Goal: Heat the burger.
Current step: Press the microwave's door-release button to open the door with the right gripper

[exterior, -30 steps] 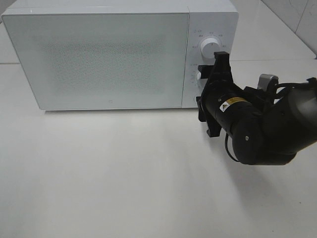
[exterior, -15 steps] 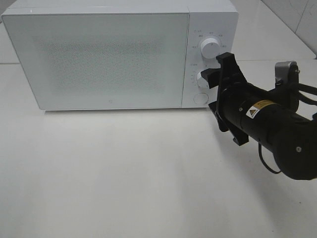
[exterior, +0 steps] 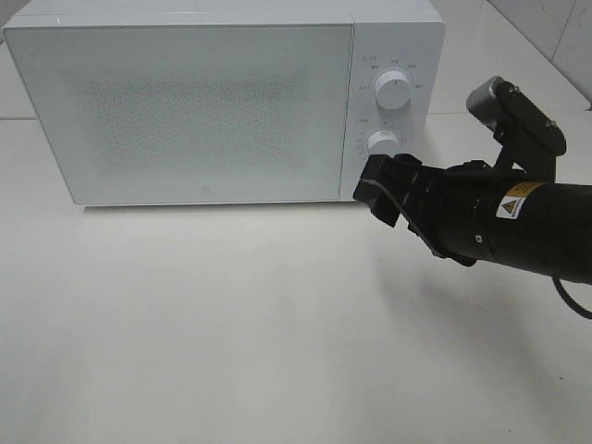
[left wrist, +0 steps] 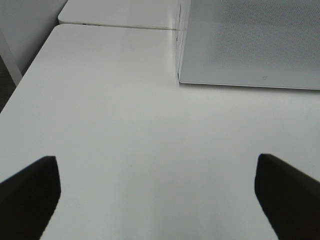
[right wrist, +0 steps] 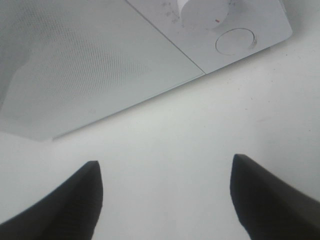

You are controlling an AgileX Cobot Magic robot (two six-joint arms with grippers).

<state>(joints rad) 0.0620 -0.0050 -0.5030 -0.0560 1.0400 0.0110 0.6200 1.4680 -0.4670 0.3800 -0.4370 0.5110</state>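
The right gripper (exterior: 377, 190) has come away from the microwave's (exterior: 185, 102) lower knob (exterior: 382, 142), which it half covered a second ago and which now shows all but its lower edge. It has dropped toward the counter (exterior: 231, 324), before the panel's bottom corner and apparently clear of it. Its arm (exterior: 518, 227) has swung from steeply bent to nearly level, and the wrist camera (exterior: 514, 116) has rolled upward.

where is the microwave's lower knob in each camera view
Exterior high: lower knob on the control panel, just above the right tool.
Left wrist: not in it; only the microwave door shows.
Right wrist: knob cut off by the frame, beside the round button.
Shared landmark: the door's bottom edge.
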